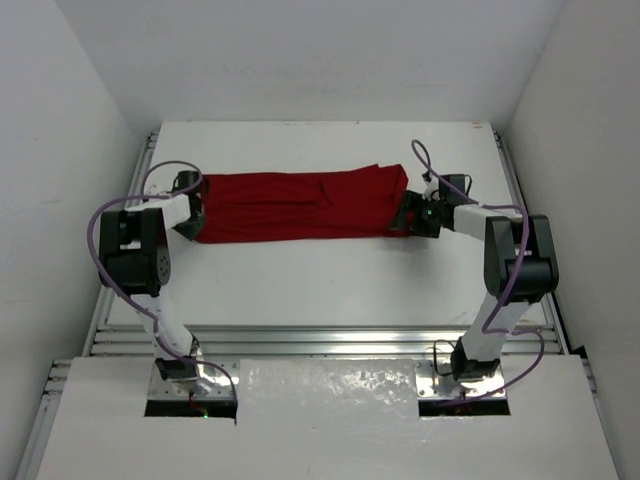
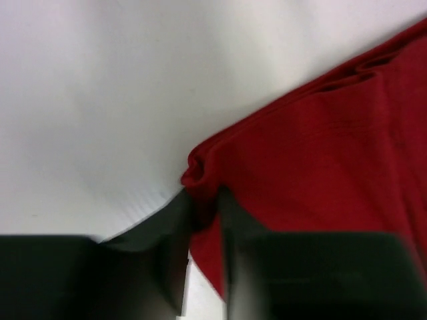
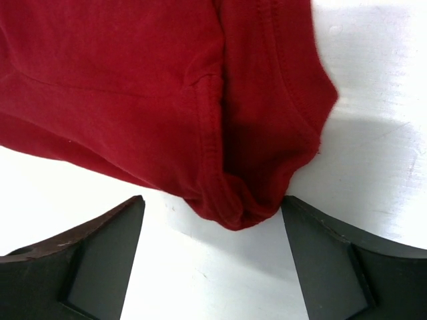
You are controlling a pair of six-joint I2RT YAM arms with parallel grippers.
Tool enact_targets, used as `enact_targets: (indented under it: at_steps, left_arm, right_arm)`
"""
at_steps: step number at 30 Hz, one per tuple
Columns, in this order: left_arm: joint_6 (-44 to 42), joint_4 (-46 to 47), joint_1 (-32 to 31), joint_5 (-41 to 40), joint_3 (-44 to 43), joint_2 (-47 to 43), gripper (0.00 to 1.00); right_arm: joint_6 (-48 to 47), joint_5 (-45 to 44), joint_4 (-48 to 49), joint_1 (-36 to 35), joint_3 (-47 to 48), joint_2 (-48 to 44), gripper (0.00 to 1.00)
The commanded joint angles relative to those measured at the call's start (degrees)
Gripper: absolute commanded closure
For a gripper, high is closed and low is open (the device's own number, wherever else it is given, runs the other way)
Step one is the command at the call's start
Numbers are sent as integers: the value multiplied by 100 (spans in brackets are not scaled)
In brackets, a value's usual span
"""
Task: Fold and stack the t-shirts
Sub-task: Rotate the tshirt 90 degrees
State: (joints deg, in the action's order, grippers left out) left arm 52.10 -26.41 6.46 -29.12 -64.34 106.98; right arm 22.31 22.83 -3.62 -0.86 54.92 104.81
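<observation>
Progress: t-shirt [image 1: 300,205] lies as long folded band across table [image 1: 330,285] | left tool [image 2: 203,220] pinches one end | right tool [image 3: 212,203] spread at other end | we judge lengthwise fold done; crosswise folds and stacking left.

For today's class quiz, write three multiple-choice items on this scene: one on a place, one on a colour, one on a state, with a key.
1. Where does the t-shirt lie?
A. Bunched at the arms' bases.
B. Stretched side to side across the table.
C. Hanging off the far edge.

2. What colour is it?
A. Dark red.
B. Blue.
C. White.

3. How is the left end effector?
A. Open, clear of fabric.
B. Out of view.
C. Shut on the t-shirt.

Key:
1 B, the top view shows a long band lying side to side.
2 A, every view shows red cloth.
3 C, its wrist view shows the fingers pinching a corner.
</observation>
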Motion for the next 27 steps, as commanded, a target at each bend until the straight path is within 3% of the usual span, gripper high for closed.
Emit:
enact_targets:
  at_steps: [1,2,3,5,7,8,9,11,15,19,25,27]
  left_arm:
    - [-33,93,84,126,159,306,87]
    - [-33,93,92,144,150,315,93]
    - [-24,84,92,135,141,315,100]
    - [-68,14,92,153,97,315,100]
    - [-42,-100,92,118,-44,332,100]
    - [-59,-153,101,126,-87,332,100]
    - [-85,-171,92,118,-166,324,100]
    - [-86,-320,92,83,-263,324,100]
    - [-33,-645,101,-286,-623,350,100]
    - [134,-821,101,-471,-712,368,100]
    - [126,-480,101,-340,-431,166,100]
    - [108,-391,110,-296,-299,25,100]
  right_arm:
    - [90,116,-34,-10,-104,-14,17]
    - [107,82,-16,-28,-121,-14,20]
    - [125,55,19,-28,-121,-5,33]
    - [134,-58,-7,-37,-78,-5,53]
    - [125,-182,-200,-37,1,-127,79]
    - [116,-426,-236,-37,2,-206,98]
    - [116,-524,-219,-37,-16,-303,100]
    - [29,-682,-296,-28,80,-409,100]
    - [-218,-1096,-1349,69,756,-120,100]
    - [-358,-701,-2106,770,1108,337,100]
    - [-454,185,-2670,877,1285,408,100]
    - [-534,187,-2951,869,1355,408,76]
